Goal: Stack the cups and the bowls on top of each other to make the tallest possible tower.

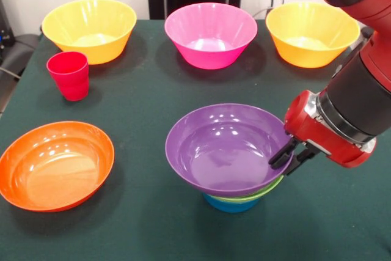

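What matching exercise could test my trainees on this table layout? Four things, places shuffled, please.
Things:
1. red cup
2. pink bowl
3. orange bowl
4. purple bowl

Places in the front view:
A. top of the tower, at the gripper
B. near left corner
C. far row, middle
D. left side, in front of a yellow bowl

Pairs: 1-D, 2-C, 3-B, 4-A

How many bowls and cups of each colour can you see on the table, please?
Yellow-orange bowls: 2
Pink bowl: 1
Orange bowl: 1
Purple bowl: 1, top of the tower
Green bowl: 1, only its rim shows
Blue bowl: 1, the tower's base
Red cup: 1
Total: 8
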